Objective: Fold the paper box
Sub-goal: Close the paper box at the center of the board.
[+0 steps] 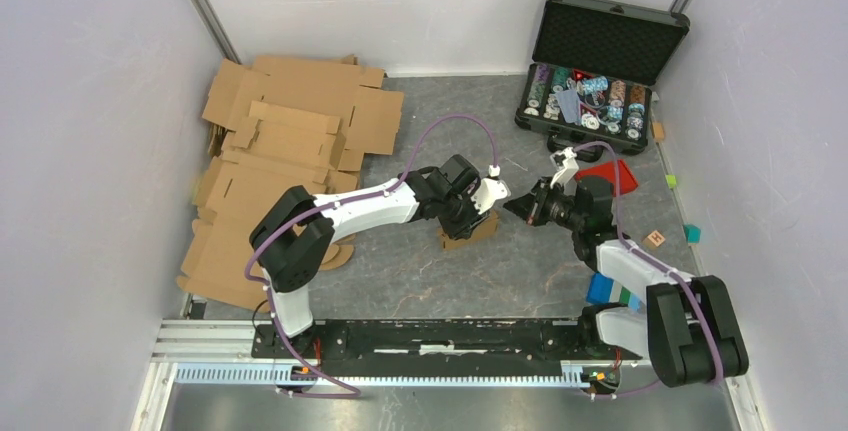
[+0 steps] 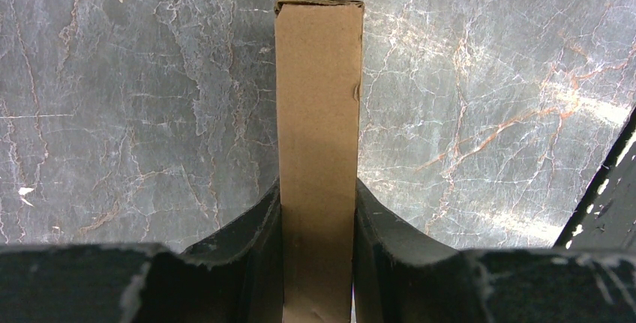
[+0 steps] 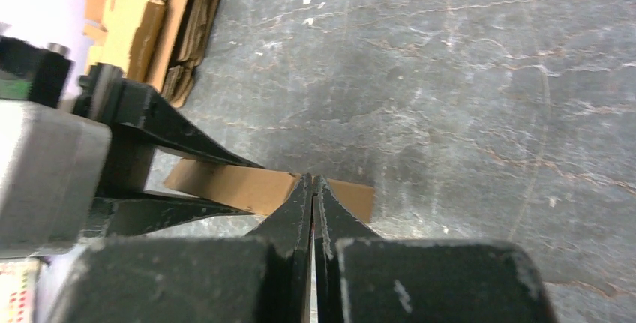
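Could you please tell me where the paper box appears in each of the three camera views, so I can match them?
Top external: the paper box sits near the picture's centre, gripped by the left end effector.
Left wrist: upright brown strip at centre, clamped on both sides.
Right wrist: brown slab at lower centre, behind the shut right end effector.
Shared landmark: the left end effector gripping the box.

Top view: fixed, high behind both arm bases, looking down over the whole table (image 1: 450, 281) from far off. Left wrist view: very near, looking out past the left gripper (image 2: 318, 188) onto the box (image 2: 319, 113) and table. Right wrist view: near and low, facing leftward across the table; all three share the box.
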Controlling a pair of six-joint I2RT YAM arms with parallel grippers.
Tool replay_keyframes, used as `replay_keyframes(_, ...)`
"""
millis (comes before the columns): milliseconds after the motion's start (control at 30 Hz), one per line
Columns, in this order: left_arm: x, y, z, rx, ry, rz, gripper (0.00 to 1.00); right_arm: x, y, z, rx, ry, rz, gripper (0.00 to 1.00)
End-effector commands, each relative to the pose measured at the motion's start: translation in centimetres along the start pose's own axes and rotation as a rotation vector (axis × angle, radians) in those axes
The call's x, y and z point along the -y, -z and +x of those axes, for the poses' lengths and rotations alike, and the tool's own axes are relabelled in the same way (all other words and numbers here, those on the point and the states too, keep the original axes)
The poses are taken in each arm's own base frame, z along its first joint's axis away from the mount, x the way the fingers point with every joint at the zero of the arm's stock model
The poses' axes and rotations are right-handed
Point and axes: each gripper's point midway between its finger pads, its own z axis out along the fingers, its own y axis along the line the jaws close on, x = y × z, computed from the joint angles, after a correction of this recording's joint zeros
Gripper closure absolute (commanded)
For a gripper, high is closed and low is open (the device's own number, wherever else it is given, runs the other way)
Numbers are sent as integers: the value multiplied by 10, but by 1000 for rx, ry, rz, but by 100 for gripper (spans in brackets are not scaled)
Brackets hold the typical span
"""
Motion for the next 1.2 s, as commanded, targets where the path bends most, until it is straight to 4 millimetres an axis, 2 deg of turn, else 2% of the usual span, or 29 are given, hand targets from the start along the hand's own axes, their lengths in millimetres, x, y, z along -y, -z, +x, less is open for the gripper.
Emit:
replay_keyframes(0, 6, -7, 17, -71, -14, 31, 84, -37, -2, -23, 49, 1, -183, 100)
replay_keyframes(200, 6, -7, 17, -69, -17, 30, 84, -58, -1, -26, 49, -96, -309, 100)
replay_keyframes(267, 6, -7, 18, -72, -15, 30, 84, -59, -2, -21, 33, -115, -320, 100)
replay_keyframes(333, 6, -7, 17, -70, -18, 30, 84, -52, -5, -8, -8, -144, -296, 100)
replay_keyframes(533, 7, -8, 18, -73, -17, 31, 84, -22, -10, 48, -126, -265, -236, 100)
replay_keyframes(633, 6, -8, 18, -74, -19, 30, 84, -16, -11, 59, -144, -306, -230, 100)
replay_keyframes(700, 7, -8, 18, -75, -20, 31, 84, -18, -12, 54, -123, -314, -242, 100)
replay_keyframes(867, 6, -8, 18, -74, -20, 29, 84, -24, -14, 27, -73, -253, -229, 100)
replay_keyframes(1000, 6, -8, 18, -74, -19, 29, 84, -49, -5, -2, -3, -227, -305, 100)
replay_keyframes(1100, 7, -8, 18, -75, -20, 31, 84, -60, -1, -10, 9, -215, -340, 100)
replay_keyframes(1167, 7, -8, 17, -73, -19, 30, 84, -58, -2, -8, -1, -206, -327, 100)
